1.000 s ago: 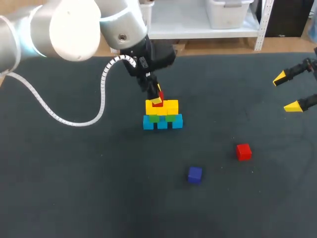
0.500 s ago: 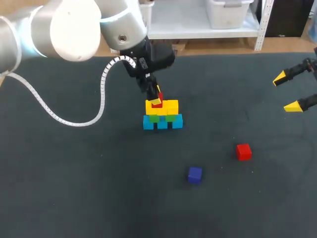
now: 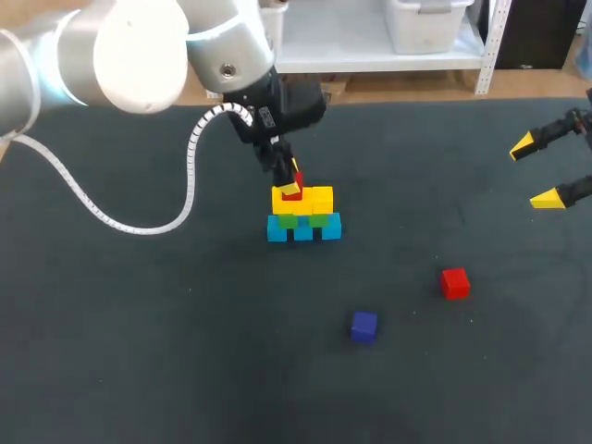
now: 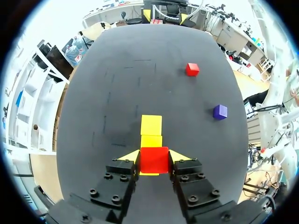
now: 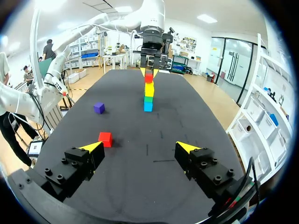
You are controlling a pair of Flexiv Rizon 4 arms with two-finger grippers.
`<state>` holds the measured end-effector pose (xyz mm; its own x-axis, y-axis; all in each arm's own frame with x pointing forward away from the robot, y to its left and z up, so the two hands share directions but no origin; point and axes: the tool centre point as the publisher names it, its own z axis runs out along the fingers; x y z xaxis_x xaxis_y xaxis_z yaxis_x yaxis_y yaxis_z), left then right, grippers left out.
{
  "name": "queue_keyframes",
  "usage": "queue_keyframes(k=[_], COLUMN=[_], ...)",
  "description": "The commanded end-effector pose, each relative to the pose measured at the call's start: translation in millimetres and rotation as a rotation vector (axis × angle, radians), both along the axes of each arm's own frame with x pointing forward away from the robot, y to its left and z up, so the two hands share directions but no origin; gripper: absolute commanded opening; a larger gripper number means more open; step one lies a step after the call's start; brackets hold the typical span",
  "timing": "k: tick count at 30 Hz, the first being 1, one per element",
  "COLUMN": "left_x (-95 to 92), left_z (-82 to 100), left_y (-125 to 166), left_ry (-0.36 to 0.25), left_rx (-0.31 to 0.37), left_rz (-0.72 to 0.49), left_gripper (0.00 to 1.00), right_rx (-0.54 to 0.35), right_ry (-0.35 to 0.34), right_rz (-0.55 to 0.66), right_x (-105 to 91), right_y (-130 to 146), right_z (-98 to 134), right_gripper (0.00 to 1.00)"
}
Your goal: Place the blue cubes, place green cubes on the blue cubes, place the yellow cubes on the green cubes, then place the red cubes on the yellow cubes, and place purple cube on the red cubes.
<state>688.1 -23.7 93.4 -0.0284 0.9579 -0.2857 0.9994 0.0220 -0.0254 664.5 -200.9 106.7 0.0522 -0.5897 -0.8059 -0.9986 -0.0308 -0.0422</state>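
1. Left fingers (image 3: 289,188) are gripping a red cube (image 4: 154,159) from two sides, closed down to the cube's width. Right fingers (image 5: 91,147) are hanging wide open with nothing between them, well apart from the stack.
2. Stack (image 5: 148,93) is sitting directly under the left fingers: blue cubes (image 3: 277,229) at the base, green cubes (image 3: 289,222) on those, yellow cubes (image 3: 319,199) on top.
3. Step in hand, my read: placing the first red on the yellow layer. The held cube is sitting over the end of the yellow row closest to the left fingers, and the yellow just ahead of them is showing bare. Can't tell whether red is already touching yellow or hovering just above it.
4. A loose red cube (image 3: 454,283) and the purple cube (image 3: 363,326) are lying on the counter (image 3: 139,370), well ahead of the left fingers and off to one side. The loose red is lying just ahead of the right fingers, the purple farther out.
5. Next move, as I'm judging it: seating the held cube square on the yellow, opening the fingers only a little, then lifting straight up so the tips aren't dragging a narrow stack.
6. Remaining after that: loose red onto the bare yellow, then purple on the reds. The right fingers are looking better placed for both picks.
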Motion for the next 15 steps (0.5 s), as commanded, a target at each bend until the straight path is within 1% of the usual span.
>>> queue_keyframes(k=[1,15], left_x=[2.3,3.2], left_z=[0.3,-0.2], left_y=[-0.6,-0.8], left_ry=[0.004,0.005], left_rx=[0.004,0.004], left_rz=[-0.004,-0.005], left_gripper=[0.0,0.0], right_rx=[0.001,0.001], right_ry=[-0.001,-0.001], right_rz=[0.0,0.0], right_x=[-0.1,-0.1], right_y=[0.0,0.0], right_z=[-0.3,-0.3], right_gripper=[1.0,1.0])
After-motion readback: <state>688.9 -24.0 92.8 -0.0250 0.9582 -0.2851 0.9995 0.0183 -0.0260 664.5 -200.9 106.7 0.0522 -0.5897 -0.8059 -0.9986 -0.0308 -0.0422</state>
